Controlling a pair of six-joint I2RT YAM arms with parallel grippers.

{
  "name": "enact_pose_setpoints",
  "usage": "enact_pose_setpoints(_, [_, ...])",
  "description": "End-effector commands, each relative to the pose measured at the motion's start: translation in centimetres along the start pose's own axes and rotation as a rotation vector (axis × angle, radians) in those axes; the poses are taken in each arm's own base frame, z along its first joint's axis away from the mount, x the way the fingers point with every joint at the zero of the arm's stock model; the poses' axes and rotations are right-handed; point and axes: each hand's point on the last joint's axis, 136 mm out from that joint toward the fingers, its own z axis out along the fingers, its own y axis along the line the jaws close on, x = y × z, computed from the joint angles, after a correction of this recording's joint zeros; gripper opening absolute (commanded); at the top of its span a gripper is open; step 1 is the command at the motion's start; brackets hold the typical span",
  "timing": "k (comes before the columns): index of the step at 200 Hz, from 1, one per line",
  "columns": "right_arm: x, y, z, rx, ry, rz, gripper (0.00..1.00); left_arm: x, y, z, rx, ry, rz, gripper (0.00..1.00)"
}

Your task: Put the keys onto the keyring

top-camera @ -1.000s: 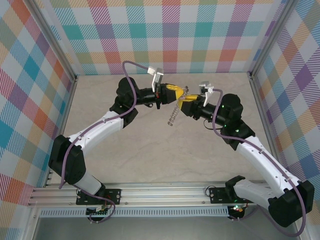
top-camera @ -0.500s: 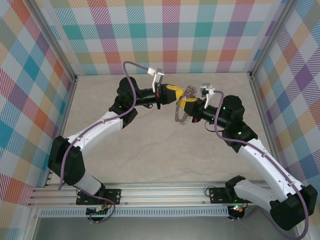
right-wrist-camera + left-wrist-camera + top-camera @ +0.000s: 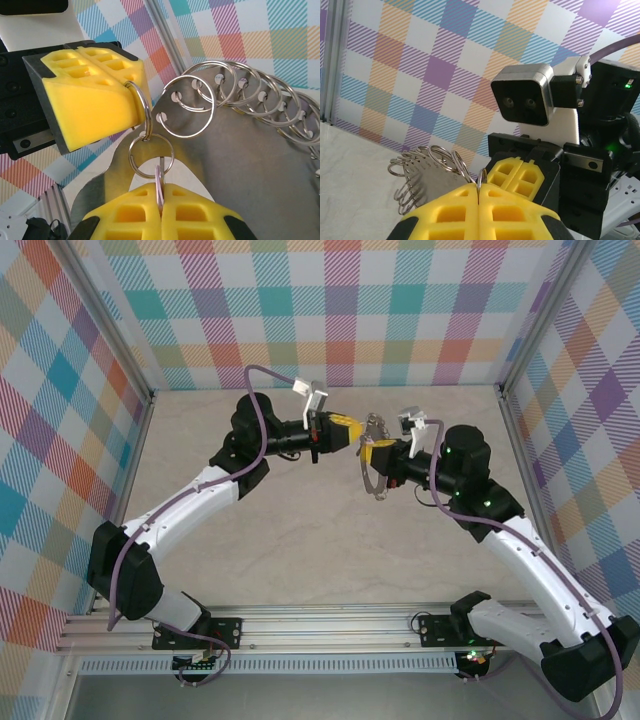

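Pastel plaid panels cover the far wall (image 3: 340, 310), left wall (image 3: 50, 440) and right wall (image 3: 600, 420). The tabletop (image 3: 300, 540) is beige and marble-look (evenly lit, only soft shadows). An aluminium post (image 3: 110, 325) stands at each far corner, and a slotted aluminium rail (image 3: 330, 625) runs along the near edge.

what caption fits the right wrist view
Two-arm grip: left hand and right hand both pinch loops on the keyring

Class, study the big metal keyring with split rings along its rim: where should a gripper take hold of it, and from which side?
Likely a split ring, pinched flat across its two faces, coming edge-on from outside the keyring. The rings stand proud of the thin plate, and the shut left gripper and right gripper each hold one this way.
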Motion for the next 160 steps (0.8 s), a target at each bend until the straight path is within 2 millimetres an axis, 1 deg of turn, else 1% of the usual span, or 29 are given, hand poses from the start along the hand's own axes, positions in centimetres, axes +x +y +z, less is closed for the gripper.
enact_pose_setpoints(1, [0.6, -1.0, -0.8, 0.082, 0.059, -0.021, 0.0, -2.6, -0.6, -1.2, -0.049, -0.062, 0.094, 0.0])
enact_pose_setpoints(22, [1.0, -0.7, -0.5, 0.059, 0.091, -0.022, 0.0, -2.3, -0.6, -1.1, -0.046, -0.051, 0.094, 0.0])
enact_pose_setpoints(51, [1.5, 2.3, 0.7, -0.162, 0.124, -0.014, 0.0, -2.3, -0.8, -1.1, -0.032, -0.042, 0.089, 0.0])
enact_pose_setpoints(56, [1.5, 2.4, 0.9, -0.178, 0.13, -0.006, 0.06, -2.2, -0.8, -1.0, -0.031, -0.042, 0.088, 0.0])
enact_pose_setpoints(64, [1.5, 2.1, 1.2, -0.172, 0.132, 0.004, 0.21, -2.3, -0.8, -1.1, -0.031, -0.043, 0.088, 0.0])
enact_pose_setpoints(72, [1.4, 1.7, 1.3, -0.148, 0.124, 0.007, 0.32, -2.4, -0.9, -1.2, -0.033, -0.046, 0.091, 0.0])
enact_pose_setpoints(79, [1.3, 1.2, 1.3, -0.121, 0.113, 0.004, 0.37, -2.4, -0.9, -1.2, -0.035, -0.047, 0.091, 0.0])
enact_pose_setpoints(89, [1.1, 0.8, 1.0, -0.09, 0.095, -0.003, 0.42, -2.6, -1.1, -1.3, -0.033, -0.05, 0.096, 0.0])
enact_pose_setpoints(129, [0.3, -0.8, -1.3, 0.026, 0.007, -0.016, 0.45, -3.0, -1.4, -1.4, -0.022, -0.037, 0.099, 0.0])
enact_pose_setpoints(147, [0.1, -1.0, -2.2, 0.05, -0.031, -0.017, 0.46, -3.2, -1.3, -1.4, -0.021, -0.023, 0.1, 0.0])
enact_pose_setpoints(160, [0.2, -1.0, -2.5, 0.056, -0.047, -0.016, 0.47, -3.3, -1.4, -1.3, -0.019, -0.013, 0.103, 0.0])
